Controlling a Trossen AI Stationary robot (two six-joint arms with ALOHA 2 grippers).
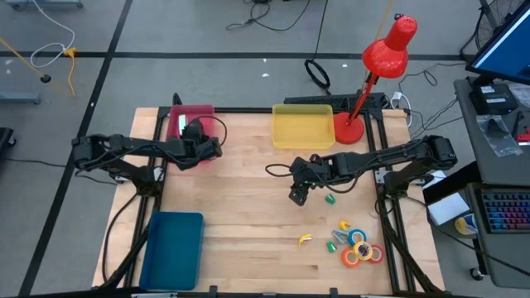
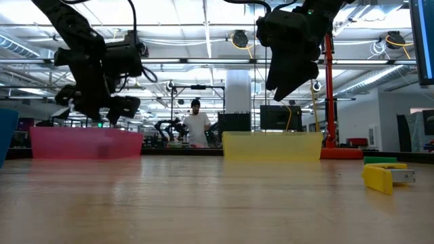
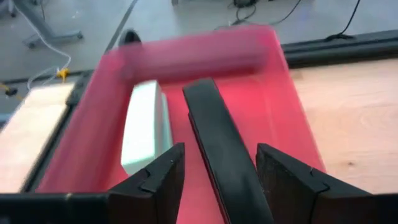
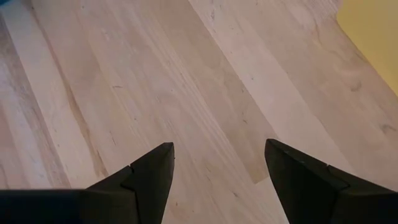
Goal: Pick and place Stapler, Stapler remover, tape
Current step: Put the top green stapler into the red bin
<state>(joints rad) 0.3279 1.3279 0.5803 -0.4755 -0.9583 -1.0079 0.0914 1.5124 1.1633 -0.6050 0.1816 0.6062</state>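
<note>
A black stapler and a pale green-white stapler lie side by side in the pink tray at the far left. My left gripper hangs open over that tray; its fingers stand on either side of the black stapler's near end, with a gap on each side. My right gripper is open above bare table near the middle, with nothing between its fingers. The tape rolls lie in a cluster on the table at the near right. A small yellow piece with a grey metal part, seemingly the stapler remover, lies left of them.
A yellow tray stands at the far middle, with a red desk lamp at its right. A blue tray sits at the near left. Small green bits lie near my right gripper. A person stands far off in the room.
</note>
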